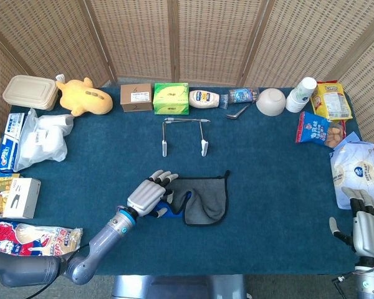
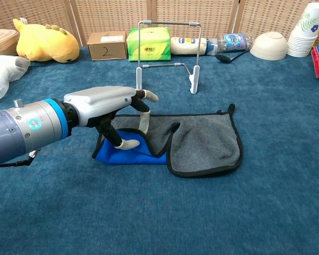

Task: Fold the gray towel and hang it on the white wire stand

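Observation:
The gray towel (image 1: 204, 198) (image 2: 202, 139) lies flat on the blue table cover near the front, its left part turned over so the blue underside (image 2: 125, 153) shows. My left hand (image 1: 149, 196) (image 2: 107, 104) hovers over that left edge with its fingers apart. One fingertip (image 2: 143, 123) points down onto the gray cloth and the thumb (image 2: 128, 144) lies on the blue part. Nothing is lifted. The white wire stand (image 1: 184, 133) (image 2: 168, 51) stands upright behind the towel, bare. My right hand (image 1: 364, 227) hovers at the front right corner with fingers extended, holding nothing.
Along the back stand a cardboard box (image 1: 135, 98), green tissue box (image 1: 171, 98), mayonnaise bottle (image 1: 204, 98), spoon, bowl (image 1: 270, 101) and paper cups (image 1: 301, 94). A yellow plush (image 1: 82, 96) and bags lie left; snack packs (image 1: 319, 129) lie right.

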`<state>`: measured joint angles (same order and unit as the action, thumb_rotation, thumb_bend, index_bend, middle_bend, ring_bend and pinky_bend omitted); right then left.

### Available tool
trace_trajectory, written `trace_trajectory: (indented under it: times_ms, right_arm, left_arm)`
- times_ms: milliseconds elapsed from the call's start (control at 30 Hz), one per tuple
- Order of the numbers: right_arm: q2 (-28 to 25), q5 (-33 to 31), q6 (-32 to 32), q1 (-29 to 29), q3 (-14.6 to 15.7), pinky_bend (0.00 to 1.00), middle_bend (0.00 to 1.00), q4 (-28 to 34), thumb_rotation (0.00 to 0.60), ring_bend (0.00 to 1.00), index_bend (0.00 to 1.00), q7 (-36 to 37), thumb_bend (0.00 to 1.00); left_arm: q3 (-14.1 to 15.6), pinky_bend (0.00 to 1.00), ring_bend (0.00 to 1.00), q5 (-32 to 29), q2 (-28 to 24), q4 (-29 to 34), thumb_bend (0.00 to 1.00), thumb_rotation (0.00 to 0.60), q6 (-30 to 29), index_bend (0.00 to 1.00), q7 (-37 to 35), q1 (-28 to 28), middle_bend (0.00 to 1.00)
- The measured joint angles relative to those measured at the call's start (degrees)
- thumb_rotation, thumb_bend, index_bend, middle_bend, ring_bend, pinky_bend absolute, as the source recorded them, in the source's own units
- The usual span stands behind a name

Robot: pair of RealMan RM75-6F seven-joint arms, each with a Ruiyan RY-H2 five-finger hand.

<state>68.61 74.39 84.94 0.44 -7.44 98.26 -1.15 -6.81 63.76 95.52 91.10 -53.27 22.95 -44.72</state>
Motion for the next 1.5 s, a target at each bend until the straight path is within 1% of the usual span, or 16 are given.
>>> trace_trajectory:
  times_ms: [133, 267, 433, 633, 1133, 1333, 1500]
  right_arm:
    - [-0.13, 0.12, 0.27, -0.13, -0.02, 0.0, 0.15, 0.14, 0.6, 0.03, 0.14, -0.04, 0.37]
    - [-0.22, 0.15, 0.36, -0.21, -0.04, 0.0, 0.15, 0.23, 0.6, 0.03, 0.14, -0.04, 0.37]
    - [-0.07, 0.35, 0.37, -0.17, -0.04, 0.0, 0.15, 0.12, 0.6, 0.03, 0.14, 0.05, 0.37]
    - [0.12, 0.35, 0.3, -0.11, -0.06, 0.0, 0.15, 0.05, 0.6, 0.02, 0.14, -0.07, 0.37]
    - [0.25, -0.07, 0.29, -0.17, -0.15, 0.0, 0.15, 0.16, 0.6, 0.01, 0.14, -0.55, 0.37]
    - [0.21, -0.11, 0.14, -0.05, -0.23, 0.0, 0.15, 0.29, 0.6, 0.01, 0.14, -0.75, 0.37]
    - [0.24, -0.15, -0.03, 0.05, -0.22, 0.0, 0.15, 0.39, 0.6, 0.01, 0.14, -0.93, 0.37]
  left_arm:
    - [-0.14, 0.0, 0.0, 0.22, 0.52, -0.33, 0.45, 0.6, -0.64, 0.66, -0.22, 0.02, 0.14]
    - [-0.29, 0.0, 0.0, 0.41, 0.5, -0.24, 0.45, 0.6, -1.52, 0.68, -0.78, 0.4, 0.15]
    - [-0.89, 0.0, 0.0, 0.59, 0.54, -0.64, 0.46, 0.6, -3.41, 0.67, -2.02, 1.24, 0.16]
    - [-2.41, 0.0, 0.0, 0.72, 1.49, -3.39, 0.46, 0.6, -5.8, 0.64, -5.03, 2.42, 0.16]
    - [-4.8, 0.0, 0.0, -0.87, 5.72, -12.62, 0.46, 0.6, -4.11, 0.6, -8.24, 1.7, 0.15]
    - [-4.78, 0.0, 0.0, -0.82, 6.66, -14.92, 0.45, 0.6, -4.19, 0.58, -8.85, 2.03, 0.15]
    - [-4.28, 0.0, 0.0, -0.84, 6.41, -15.15, 0.45, 0.6, -4.3, 0.56, -8.86, 2.76, 0.14]
